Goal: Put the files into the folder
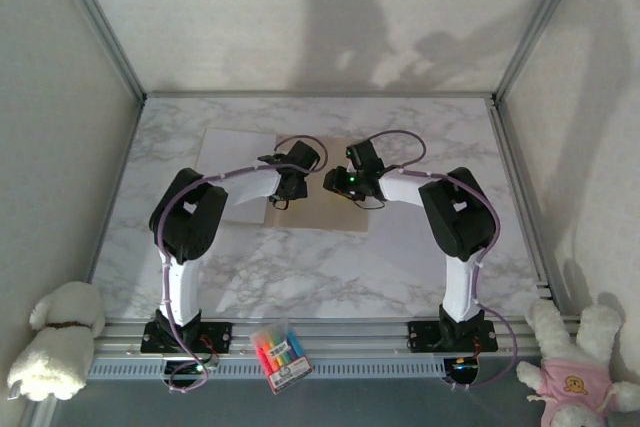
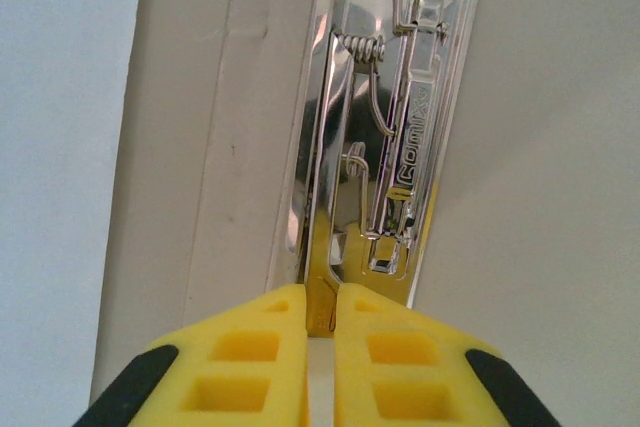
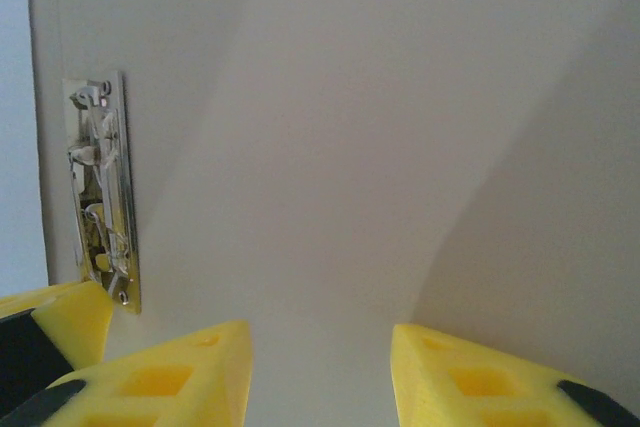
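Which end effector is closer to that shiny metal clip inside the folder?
Left. The left end effector is nearly shut over the metal clip's near end, not gripping it. The right end effector is open over the bare inside of the folder, with the clip off to its left.

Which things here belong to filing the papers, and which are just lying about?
Belong: files, folder, its metal clip, left hand nearly shut over the clip, right hand open over the folder.
Lying about: marker pack, white plush toy, plush toy in pink.

Soft light is casting blurred grey shadows on the back wall (image 1: 330, 17); the metal clip (image 2: 400, 127) is glinting brightly.
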Robot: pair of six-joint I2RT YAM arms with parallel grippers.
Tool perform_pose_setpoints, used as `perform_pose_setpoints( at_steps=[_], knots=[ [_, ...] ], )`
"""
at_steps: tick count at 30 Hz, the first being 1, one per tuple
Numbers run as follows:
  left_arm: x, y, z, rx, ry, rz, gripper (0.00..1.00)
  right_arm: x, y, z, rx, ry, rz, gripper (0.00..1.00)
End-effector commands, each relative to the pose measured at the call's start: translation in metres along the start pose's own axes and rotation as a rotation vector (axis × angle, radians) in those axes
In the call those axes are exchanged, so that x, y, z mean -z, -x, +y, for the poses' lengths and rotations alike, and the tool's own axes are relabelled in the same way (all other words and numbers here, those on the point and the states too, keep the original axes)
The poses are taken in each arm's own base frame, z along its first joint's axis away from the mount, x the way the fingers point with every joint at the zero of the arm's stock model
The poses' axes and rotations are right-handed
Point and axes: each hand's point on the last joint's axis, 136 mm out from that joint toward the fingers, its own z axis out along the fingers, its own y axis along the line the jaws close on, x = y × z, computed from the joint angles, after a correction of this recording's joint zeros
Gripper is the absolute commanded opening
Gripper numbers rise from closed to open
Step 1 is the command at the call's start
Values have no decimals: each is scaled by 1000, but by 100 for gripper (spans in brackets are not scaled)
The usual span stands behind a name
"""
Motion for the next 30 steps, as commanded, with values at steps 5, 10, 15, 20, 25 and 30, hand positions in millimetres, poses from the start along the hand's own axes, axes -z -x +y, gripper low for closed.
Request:
perform_pose_setpoints(
  at_steps=[5,10,15,20,25,30],
  knots=[
    [-25,-40,-3,-6,-34,113,12,-3,5,-4,-17,-28,-4,41],
    [-31,-49,-10,-1,-49,130,11,-4,5,-5,-20,-34,-3,41],
    [-24,-46,-15,10,-72,123,10,-4,5,-6,-21,-38,-1,41],
    [-1,-26,-23,30,-119,79,11,-5,5,-6,-21,-40,0,41],
    [22,-2,-20,52,-118,29,12,-5,4,-7,-22,-42,0,41],
    [27,16,0,60,-52,7,12,-4,5,-7,-23,-40,0,41]
  ],
)
